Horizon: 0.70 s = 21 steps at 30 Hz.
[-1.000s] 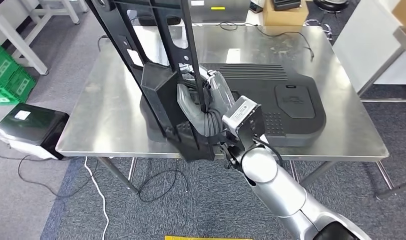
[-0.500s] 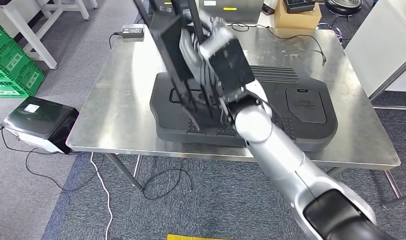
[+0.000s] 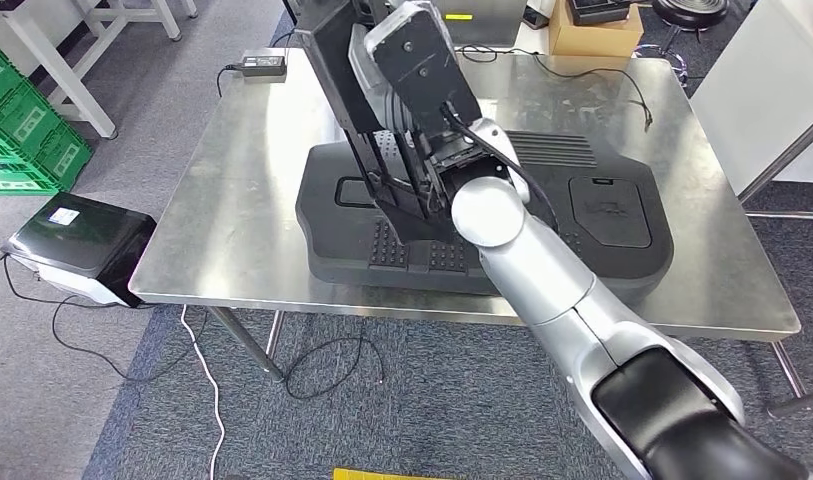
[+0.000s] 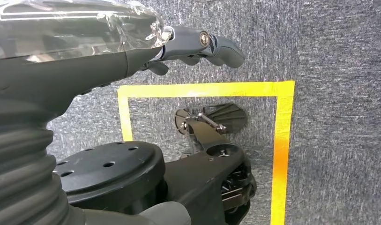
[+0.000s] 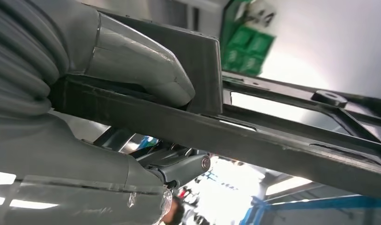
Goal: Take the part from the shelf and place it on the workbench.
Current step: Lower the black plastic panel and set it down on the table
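My right hand (image 3: 394, 95) grips a black frame part (image 3: 334, 55) and holds it tilted above the middle of the steel workbench (image 3: 232, 200). The frame's lower end hangs just over a large black moulded part (image 3: 602, 230) that lies flat on the bench. In the right wrist view the grey thumb (image 5: 141, 61) presses on a bar of the frame part (image 5: 254, 140), with darker fingers (image 5: 183, 166) on its other side. My left hand (image 4: 193, 42) hangs over the grey carpet with nothing in it, its fingers loosely apart.
A cardboard box (image 3: 592, 25) and a power adapter (image 3: 262, 62) lie at the bench's far edge. Green crates (image 3: 22, 130) and a black-topped device (image 3: 77, 245) stand on the floor to the left. A white table (image 3: 762, 90) flanks the right. Yellow floor tape (image 4: 282, 140) lies below me.
My right arm has lifted the frame part from the bench's front edge up and farther over the bench. The camera has also shifted a little.
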Available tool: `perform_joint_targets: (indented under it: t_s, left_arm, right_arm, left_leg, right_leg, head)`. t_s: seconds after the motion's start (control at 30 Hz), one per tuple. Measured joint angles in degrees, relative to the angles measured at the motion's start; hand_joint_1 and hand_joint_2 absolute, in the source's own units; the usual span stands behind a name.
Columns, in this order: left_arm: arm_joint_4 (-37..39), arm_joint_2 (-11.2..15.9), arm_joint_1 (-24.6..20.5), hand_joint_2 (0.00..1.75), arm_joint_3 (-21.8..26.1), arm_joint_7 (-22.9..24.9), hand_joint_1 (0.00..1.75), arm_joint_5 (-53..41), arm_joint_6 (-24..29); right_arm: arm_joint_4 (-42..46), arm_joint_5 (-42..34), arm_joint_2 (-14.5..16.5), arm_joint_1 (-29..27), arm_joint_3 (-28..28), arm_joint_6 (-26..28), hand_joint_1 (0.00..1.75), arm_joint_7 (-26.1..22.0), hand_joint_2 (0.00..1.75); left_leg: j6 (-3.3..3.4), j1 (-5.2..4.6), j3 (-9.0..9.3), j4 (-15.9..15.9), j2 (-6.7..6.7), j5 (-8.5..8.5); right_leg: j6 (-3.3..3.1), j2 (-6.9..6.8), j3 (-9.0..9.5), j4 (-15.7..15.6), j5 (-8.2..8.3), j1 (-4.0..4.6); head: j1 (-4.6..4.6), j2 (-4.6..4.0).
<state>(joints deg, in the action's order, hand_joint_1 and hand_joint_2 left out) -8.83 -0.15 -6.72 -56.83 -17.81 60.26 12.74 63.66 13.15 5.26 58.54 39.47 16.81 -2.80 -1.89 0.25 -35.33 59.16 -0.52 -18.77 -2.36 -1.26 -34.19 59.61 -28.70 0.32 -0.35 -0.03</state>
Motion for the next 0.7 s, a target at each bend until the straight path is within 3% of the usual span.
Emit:
perform_joint_targets:
  t_s: [0.23, 0.3, 0.43, 0.5, 0.7]
  left_arm:
    - [0.0, 0.0, -0.05, 1.75, -0.75, 0.28, 0.0, -0.29, -1.73]
    - [0.0, 0.0, -0.1, 1.75, -0.81, 0.79, 0.0, -0.6, -1.97]
    - [0.0, 0.0, -0.46, 1.75, -0.96, 1.85, 0.0, -1.22, -2.14]
    - [0.0, 0.0, -0.6, 1.75, -1.16, 2.46, 0.0, -1.31, -2.15]
    - [0.0, 0.0, -0.99, 1.75, -2.14, 4.51, 0.0, -2.46, -3.18]
  right_arm:
    - [-7.63, 11.6, 1.51, 4.19, 0.02, -0.14, 1.75, 5.52, 1.75]
    - [-10.07, 18.53, 1.87, 5.22, 0.59, -1.87, 1.75, 8.83, 1.75]
    - [-15.58, 39.87, 2.16, 7.41, 5.33, -8.85, 1.75, 19.19, 1.75]
    - [-18.38, 47.5, 2.31, 7.54, 7.95, -9.58, 1.75, 21.7, 1.75]
    - [-24.77, 58.69, 2.41, 8.25, 12.19, -10.55, 1.75, 24.73, 1.75]
  left_leg:
    - [-0.07, 0.01, 0.0, -0.02, -0.01, 0.05]
    - [-0.07, 0.0, -0.01, -0.02, -0.01, 0.05]
    - [-0.08, 0.0, -0.01, -0.02, -0.04, 0.06]
    - [-0.1, 0.01, -0.02, -0.01, -0.08, 0.07]
    - [-0.11, 0.0, -0.02, -0.01, -0.06, 0.08]
  right_leg:
    - [0.0, -0.01, 0.01, 0.01, 0.0, 0.01]
    - [0.0, -0.01, 0.02, 0.01, 0.0, 0.0]
    - [0.0, -0.11, 0.03, 0.01, 0.0, 0.01]
    - [0.0, -0.19, 0.03, 0.01, 0.0, 0.01]
    - [0.0, -0.18, -0.01, 0.01, 0.0, 0.0]
  head:
    - [0.05, 0.0]
    - [0.1, 0.0]
    - [0.07, 0.01]
    - [0.1, 0.01]
    - [0.16, -0.01]
